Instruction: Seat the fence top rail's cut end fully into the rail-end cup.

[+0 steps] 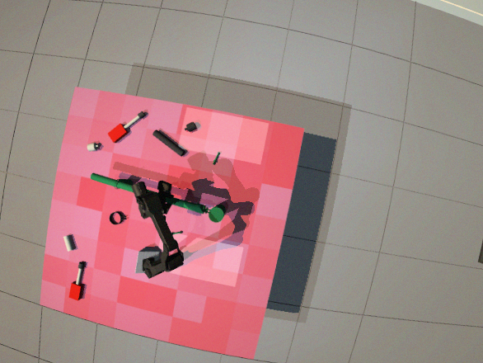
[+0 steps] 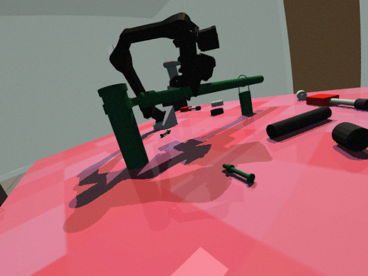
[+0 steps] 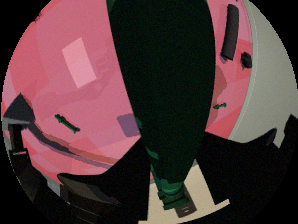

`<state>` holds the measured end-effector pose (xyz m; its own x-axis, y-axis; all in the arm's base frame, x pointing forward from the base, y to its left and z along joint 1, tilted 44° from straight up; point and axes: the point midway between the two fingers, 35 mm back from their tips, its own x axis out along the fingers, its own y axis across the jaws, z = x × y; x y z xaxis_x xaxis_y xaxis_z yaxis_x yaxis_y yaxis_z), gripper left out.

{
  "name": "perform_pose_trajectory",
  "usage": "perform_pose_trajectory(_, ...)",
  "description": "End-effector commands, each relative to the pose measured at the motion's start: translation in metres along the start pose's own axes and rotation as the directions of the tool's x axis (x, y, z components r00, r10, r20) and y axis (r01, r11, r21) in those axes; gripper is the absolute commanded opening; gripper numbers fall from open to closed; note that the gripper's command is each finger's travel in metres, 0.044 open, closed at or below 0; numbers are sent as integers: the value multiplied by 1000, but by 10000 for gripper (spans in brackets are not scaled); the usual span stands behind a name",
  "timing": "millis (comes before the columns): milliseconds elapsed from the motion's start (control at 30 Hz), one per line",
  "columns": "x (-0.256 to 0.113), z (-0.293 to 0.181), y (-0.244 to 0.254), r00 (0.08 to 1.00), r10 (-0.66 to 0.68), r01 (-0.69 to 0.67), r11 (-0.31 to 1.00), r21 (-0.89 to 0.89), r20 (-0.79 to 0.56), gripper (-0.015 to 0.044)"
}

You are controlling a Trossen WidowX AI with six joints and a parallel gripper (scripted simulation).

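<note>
The green rail (image 1: 103, 179) (image 2: 226, 84) (image 3: 165, 75) runs nearly level, its far part through the wire loop (image 2: 242, 76) above the short post (image 2: 245, 103). My gripper (image 2: 192, 91) (image 3: 167, 134) is shut on the rail, along its middle stretch. The rail's near end meets the rail-end cup (image 2: 146, 98) (image 3: 172, 195) with no gap visible and looks inside it; the depth cannot be told. The cup hangs from the brace band (image 2: 105, 109), high on the big post (image 2: 129, 141), just below its cap (image 2: 112, 89) (image 1: 216, 214).
A small green bolt (image 1: 217, 157) (image 2: 238, 173) lies beyond the rail; another (image 1: 177, 233) (image 2: 165, 133) lies near the arm's base. A black tube (image 1: 170, 143) (image 2: 298, 123), two red-headed tools (image 1: 118, 133) (image 1: 76, 290) and a black ring (image 1: 116, 218) lie around on the mat.
</note>
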<state>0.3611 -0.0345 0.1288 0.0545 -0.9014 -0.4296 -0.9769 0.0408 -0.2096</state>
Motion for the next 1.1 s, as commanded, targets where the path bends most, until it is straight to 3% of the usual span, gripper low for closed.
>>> perform_pose_trajectory(0, -2, -4, -1, 1000, -10, 10, 1000, 1, -6, 0)
perform_pose_trajectory(1067, 0, 0, 0, 1000, 0, 0, 1000, 0, 0, 0)
